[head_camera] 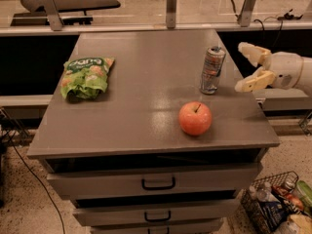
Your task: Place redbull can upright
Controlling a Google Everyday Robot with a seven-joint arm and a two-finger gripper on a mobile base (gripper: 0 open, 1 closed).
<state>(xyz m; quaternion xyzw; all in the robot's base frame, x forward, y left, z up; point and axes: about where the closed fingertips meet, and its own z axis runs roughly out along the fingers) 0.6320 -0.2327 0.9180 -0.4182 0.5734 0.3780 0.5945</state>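
The redbull can (212,70), slim and silver-blue, stands upright on the grey cabinet top (146,96) near its right side. My gripper (246,67) is to the right of the can, clear of it, with its two cream fingers spread open and nothing between them. A red apple (195,118) sits in front of the can, a little to its left.
A green snack bag (86,76) lies at the left of the top. Drawers with black handles (158,183) are below. A wire basket of items (278,208) stands on the floor at the lower right. A rail with metal posts (171,6) runs behind.
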